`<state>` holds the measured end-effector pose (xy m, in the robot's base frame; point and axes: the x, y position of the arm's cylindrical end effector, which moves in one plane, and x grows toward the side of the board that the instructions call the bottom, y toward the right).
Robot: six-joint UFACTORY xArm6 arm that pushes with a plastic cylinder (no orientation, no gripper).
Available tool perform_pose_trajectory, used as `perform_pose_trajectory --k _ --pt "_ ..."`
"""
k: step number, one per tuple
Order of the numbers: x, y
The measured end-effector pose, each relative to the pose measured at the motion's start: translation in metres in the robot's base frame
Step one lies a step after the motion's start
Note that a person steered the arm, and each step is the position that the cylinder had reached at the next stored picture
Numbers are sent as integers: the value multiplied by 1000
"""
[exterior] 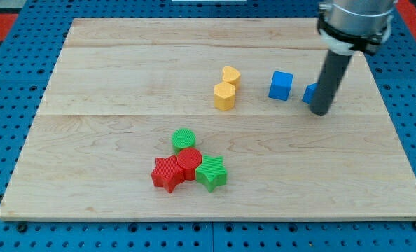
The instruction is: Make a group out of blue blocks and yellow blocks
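No pincer showed; your tip (321,112) stood against the half-hidden blue block (309,93), best pushed leftward toward the blue cube (281,85).

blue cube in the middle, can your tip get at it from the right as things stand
Probably not directly. My tip sits at the view's right of the blue cube, but a second blue block, partly hidden behind the rod, lies between them. Pushing left would likely move that block first, which suits the grouping anyway.
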<state>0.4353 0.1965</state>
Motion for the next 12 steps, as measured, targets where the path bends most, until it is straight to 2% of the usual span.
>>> perform_pose_trajectory --k 1,2,4,6,7,8,9,10,12 --pt "-4 33" --pt "-25 43" --pt "-31 -77" --pt "-34 -127" --pt "-30 -98" --pt "-46 -45" --pt "-78 -42" --pt "-70 -96" --pt "-69 -148"
